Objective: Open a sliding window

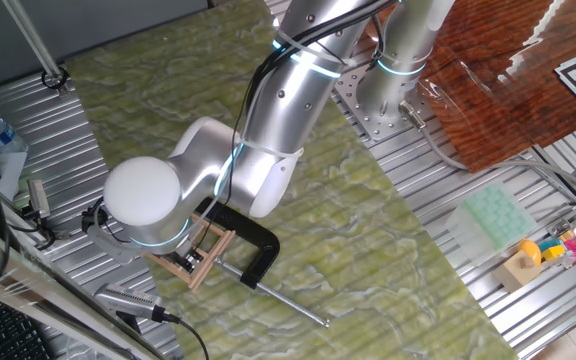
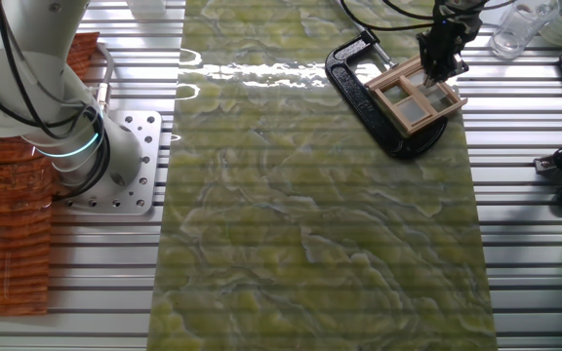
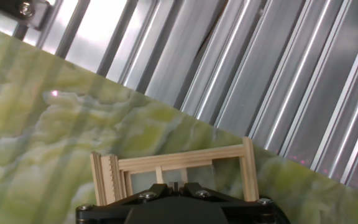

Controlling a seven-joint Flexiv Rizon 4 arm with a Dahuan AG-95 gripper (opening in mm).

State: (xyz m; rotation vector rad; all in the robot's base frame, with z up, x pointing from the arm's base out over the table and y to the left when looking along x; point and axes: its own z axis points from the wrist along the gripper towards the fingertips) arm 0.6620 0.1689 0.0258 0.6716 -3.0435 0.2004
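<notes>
End effector (image 2: 440, 66) sits on sliding window (image 2: 417, 97).

Pale matt wood sliding window (image 2: 418, 99), matt black C-clamp (image 2: 364, 86), glossy green marbled mat (image 2: 310, 224), ribbed metal table (image 2: 535, 263).

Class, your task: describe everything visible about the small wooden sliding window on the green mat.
The sliding window is a small, roughly square frame of light wood with four greyish panes split by a wooden cross. It lies on the green marbled mat, held in a black C-clamp with a steel screw rod. The gripper sits directly over its far edge; actual contact cannot be confirmed. The hand view shows grooved side rails.
</notes>
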